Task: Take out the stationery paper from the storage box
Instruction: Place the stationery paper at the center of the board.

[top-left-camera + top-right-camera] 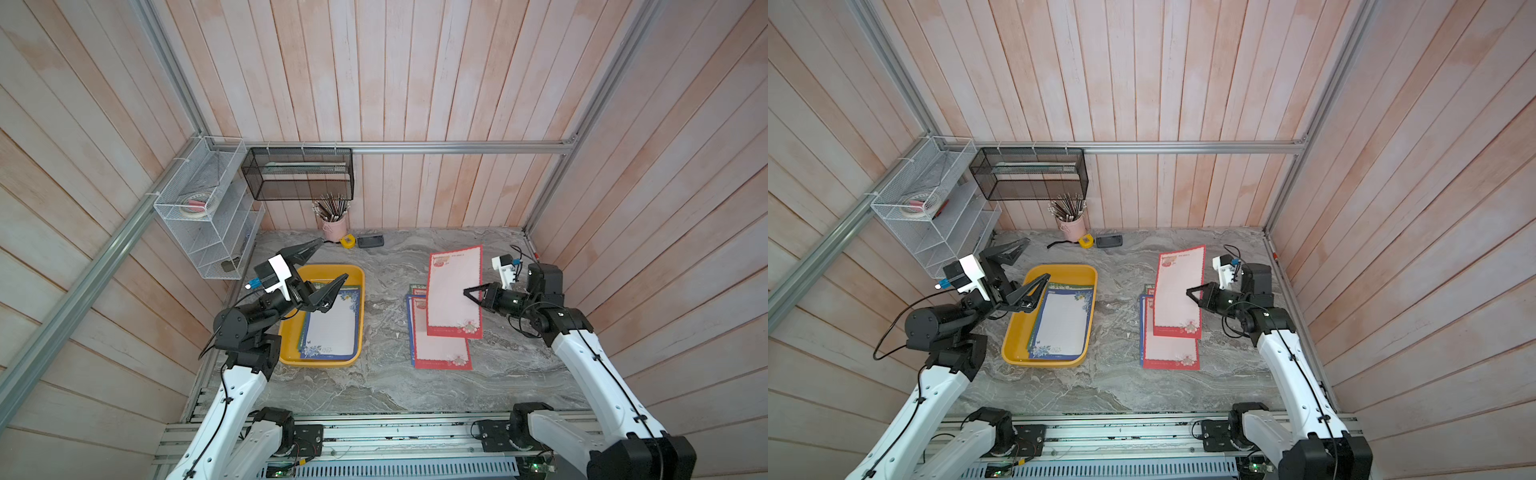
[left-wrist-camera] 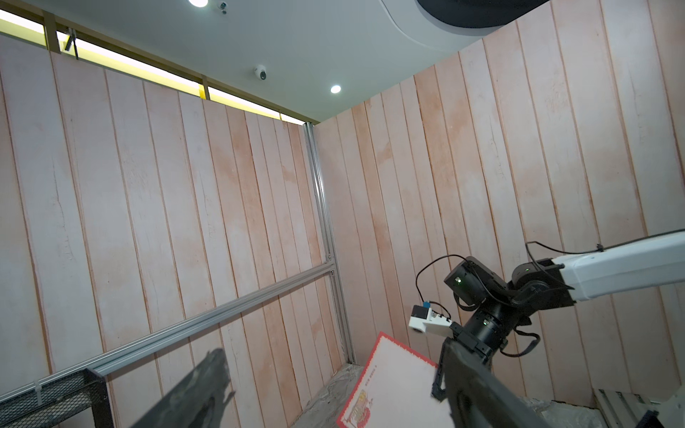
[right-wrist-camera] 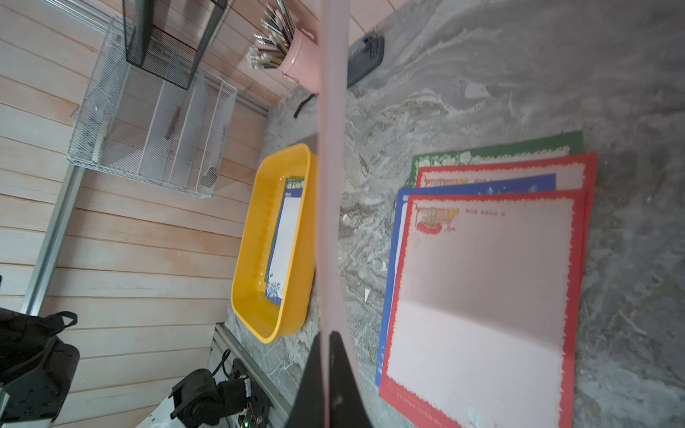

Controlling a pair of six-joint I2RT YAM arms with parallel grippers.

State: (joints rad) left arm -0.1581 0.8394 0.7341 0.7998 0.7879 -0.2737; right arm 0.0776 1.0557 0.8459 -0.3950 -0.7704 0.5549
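Top cameras: mounted high on the robot's side of the storage box (image 1: pixel 320 360), facing down and toward the back wall (image 1: pixel 415 83) beyond it. They are distant, and both top views cover the whole scene almost identically.

Left wrist camera: well above the storage box's rim, tilted up and away from it toward the ceiling (image 2: pixel 296 44). The red-bordered sheet (image 2: pixel 393 378) enters at the frame's edge.

Right wrist camera: close behind the right gripper (image 3: pixel 329 337), sighting along that sheet's edge back to the storage box, which the top views also show.

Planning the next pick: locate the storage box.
In both top views the storage box sits on the robot's left, under the open left end effector, left of the removed sheets.
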